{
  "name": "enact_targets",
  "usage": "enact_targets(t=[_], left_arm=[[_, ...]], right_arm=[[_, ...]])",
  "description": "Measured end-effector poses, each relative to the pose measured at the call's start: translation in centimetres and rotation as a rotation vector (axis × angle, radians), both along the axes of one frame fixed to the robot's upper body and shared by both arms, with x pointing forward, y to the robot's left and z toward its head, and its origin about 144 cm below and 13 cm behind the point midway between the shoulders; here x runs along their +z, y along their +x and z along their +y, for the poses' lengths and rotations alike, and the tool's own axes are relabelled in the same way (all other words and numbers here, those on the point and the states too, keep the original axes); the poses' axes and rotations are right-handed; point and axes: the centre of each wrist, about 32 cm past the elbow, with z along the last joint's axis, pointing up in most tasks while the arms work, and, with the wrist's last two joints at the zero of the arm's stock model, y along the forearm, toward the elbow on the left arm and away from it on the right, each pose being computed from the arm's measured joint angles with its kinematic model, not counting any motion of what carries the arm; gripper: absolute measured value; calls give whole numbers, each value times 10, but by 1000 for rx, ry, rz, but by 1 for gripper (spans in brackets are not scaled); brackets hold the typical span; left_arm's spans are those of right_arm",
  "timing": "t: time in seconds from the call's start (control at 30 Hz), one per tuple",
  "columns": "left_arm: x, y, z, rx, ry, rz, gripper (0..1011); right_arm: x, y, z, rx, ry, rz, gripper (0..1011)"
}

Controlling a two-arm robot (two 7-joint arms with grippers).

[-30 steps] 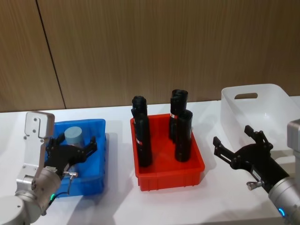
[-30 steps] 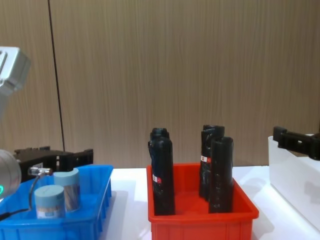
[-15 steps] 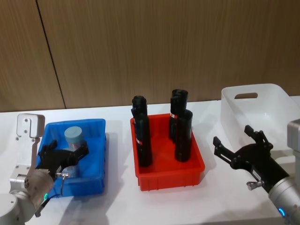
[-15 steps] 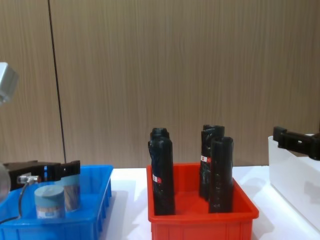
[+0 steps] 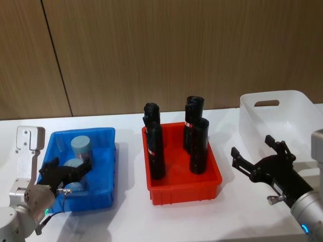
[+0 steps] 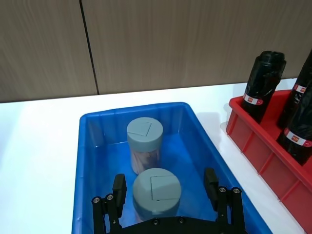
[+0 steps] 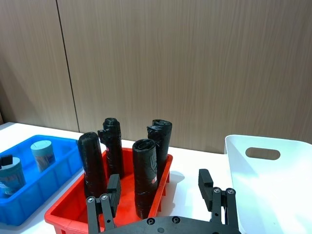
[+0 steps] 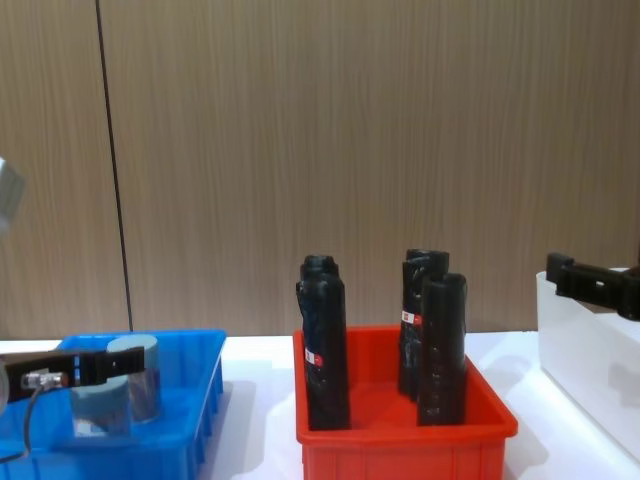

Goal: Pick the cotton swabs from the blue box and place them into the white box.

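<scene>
The blue box (image 5: 108, 166) sits at the table's left and holds two cotton swabs jars with pale grey-blue lids. The far jar (image 5: 81, 146) (image 6: 145, 145) stands free. My left gripper (image 5: 65, 169) (image 6: 165, 184) is down inside the box, open, with a finger on either side of the near jar (image 5: 73, 164) (image 6: 156, 191) and small gaps to it. In the chest view one finger (image 8: 90, 366) crosses in front of the jars (image 8: 137, 378). My right gripper (image 5: 256, 151) (image 7: 158, 185) hovers open and empty beside the white box (image 5: 282, 113) (image 7: 273, 185).
A red bin (image 5: 181, 190) with several tall black cylinders (image 5: 154, 146) stands in the middle, between the blue and white boxes. Bare white table (image 5: 126, 217) lies in front of the bins. A wooden wall stands behind.
My left gripper has dropped and drawn back into the blue box, ending around the near jar. The right arm has stayed put.
</scene>
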Motion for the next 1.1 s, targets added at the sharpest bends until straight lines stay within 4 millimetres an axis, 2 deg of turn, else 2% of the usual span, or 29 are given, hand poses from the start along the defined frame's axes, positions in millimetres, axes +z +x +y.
enact_targets(t=[0.67,0.9,0.97,1.0,1.1], left_arm=[[-10,13,10,-8,1,44,1003],[-13,18,12,-24,4,58,856],[-13,18,13,-26,5,60,762],[-13,19,13,-27,5,60,762],[-14,20,13,-29,6,63,676]], right_arm=[[0,0,0,0,0,0,1002],[0,0,0,0,0,0,1002],[0,0,0,0,0,0,1002],[0,0,0,0,0,0,1002],[0,0,0,0,0,0,1002]])
